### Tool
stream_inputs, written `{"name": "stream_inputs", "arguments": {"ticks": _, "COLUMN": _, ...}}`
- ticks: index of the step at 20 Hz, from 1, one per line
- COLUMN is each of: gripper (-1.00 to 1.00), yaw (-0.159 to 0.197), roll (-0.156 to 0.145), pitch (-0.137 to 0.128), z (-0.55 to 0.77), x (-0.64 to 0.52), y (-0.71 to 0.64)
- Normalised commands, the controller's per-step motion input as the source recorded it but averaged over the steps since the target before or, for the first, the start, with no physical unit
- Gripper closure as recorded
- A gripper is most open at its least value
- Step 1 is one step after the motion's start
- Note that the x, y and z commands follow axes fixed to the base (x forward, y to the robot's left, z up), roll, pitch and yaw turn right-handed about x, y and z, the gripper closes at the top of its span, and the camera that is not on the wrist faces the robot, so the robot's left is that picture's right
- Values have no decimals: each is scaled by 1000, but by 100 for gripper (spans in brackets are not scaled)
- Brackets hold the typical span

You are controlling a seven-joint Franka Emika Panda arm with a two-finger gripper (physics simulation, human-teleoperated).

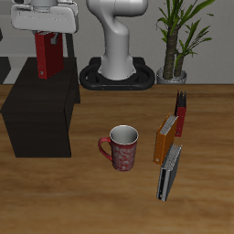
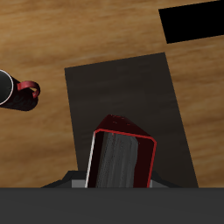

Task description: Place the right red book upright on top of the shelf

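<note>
Wooden table lay spread below as the gripper pinched the right red book by its upper end, its long axis hanging straight down, with the shelf directly beneath and a clear gap between them.

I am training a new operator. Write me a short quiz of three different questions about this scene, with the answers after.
1. True or false: the right red book is lying flat on the table.
2. Which object does the hand hold the book above: (a) the mug, (b) the shelf, (c) the potted plant?
3. Fill in: the book in the hand is oriented ____.

Key:
1. False; the hand grips it in the air.
2. (b) the shelf.
3. Upright, gripped at its top end.
</note>
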Motion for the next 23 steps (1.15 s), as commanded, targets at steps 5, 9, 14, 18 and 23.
{"name": "stream_inputs", "arguments": {"ticks": 5, "gripper": 100, "yaw": -10, "roll": -48, "pitch": 19, "z": -149, "x": 74, "y": -102}}
{"name": "stream_inputs", "arguments": {"ticks": 9, "gripper": -100, "yaw": 18, "roll": -28, "pitch": 24, "z": -180, "x": 77, "y": -36}}
{"name": "stream_inputs", "arguments": {"ticks": 14, "gripper": -100, "yaw": -12, "roll": -24, "pitch": 12, "z": -54, "x": -3, "y": -12}}
{"name": "stream_inputs", "arguments": {"ticks": 18, "gripper": -100, "yaw": -8, "roll": -18, "pitch": -7, "z": 37, "x": -34, "y": -15}}
{"name": "stream_inputs", "arguments": {"ticks": 23, "gripper": -100, "yaw": 2, "roll": -18, "pitch": -25, "z": 110, "x": -82, "y": 20}}
